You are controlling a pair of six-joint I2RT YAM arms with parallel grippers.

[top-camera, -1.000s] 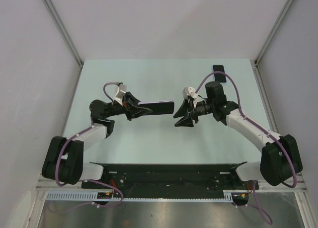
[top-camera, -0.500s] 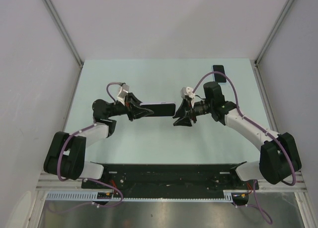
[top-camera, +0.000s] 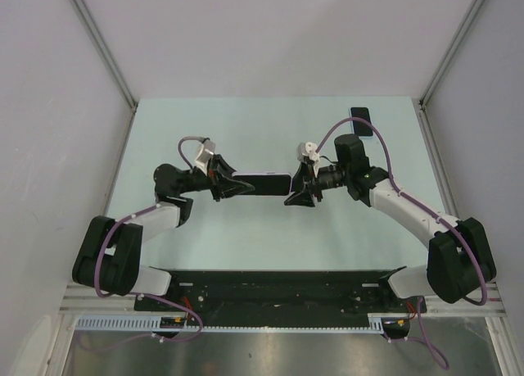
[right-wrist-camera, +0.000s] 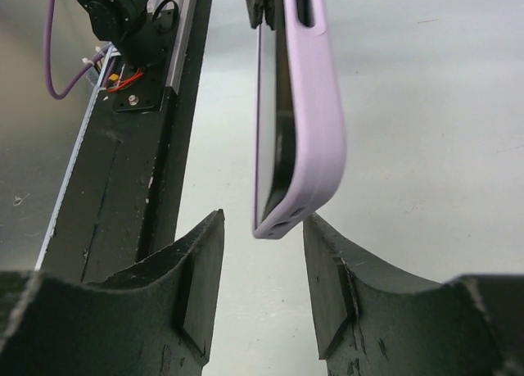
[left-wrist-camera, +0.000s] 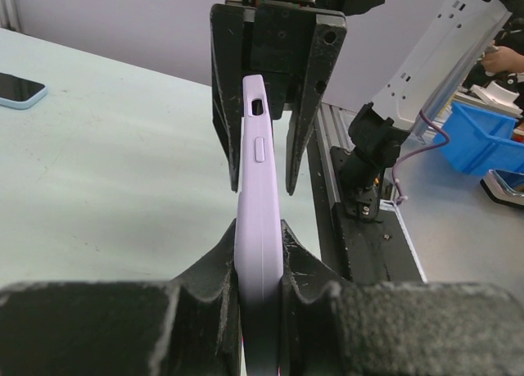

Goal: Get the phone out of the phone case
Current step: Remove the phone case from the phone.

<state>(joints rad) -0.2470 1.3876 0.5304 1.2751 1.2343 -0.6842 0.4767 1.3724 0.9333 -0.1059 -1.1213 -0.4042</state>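
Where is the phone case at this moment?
Top view, centre: the left gripper holds the phone case, its free end inside the open right gripper.

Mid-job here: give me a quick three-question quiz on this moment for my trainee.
1. True or false: the right hand is shut on the phone case.
2. Which hand grips the phone case: A, the left hand; B, the right hand; C, neither?
3. Fill in: a second phone lies on the ____.
Key: 1 false, its fingers stand open on either side of the case's free end; 2 A; 3 table.
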